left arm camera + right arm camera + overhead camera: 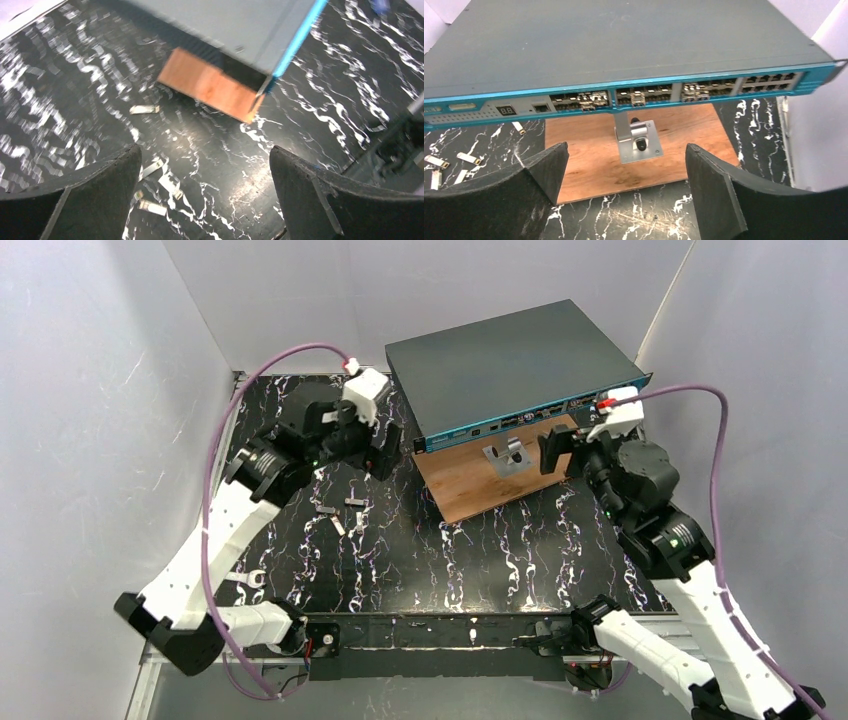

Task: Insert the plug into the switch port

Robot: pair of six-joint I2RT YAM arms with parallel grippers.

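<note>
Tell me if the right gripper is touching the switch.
Apart. In the right wrist view the right gripper is open and empty, with bare wooden board showing between its fingers and the switch.

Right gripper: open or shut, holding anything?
Open, empty. Right gripper fingers stand wide apart; only the wooden board and metal bracket show between them.

L arm (215,530) bent, wrist left of switch (500,360), jaws wide, empty. R arm (680,550) at switch front, jaws wide, empty.
</note>
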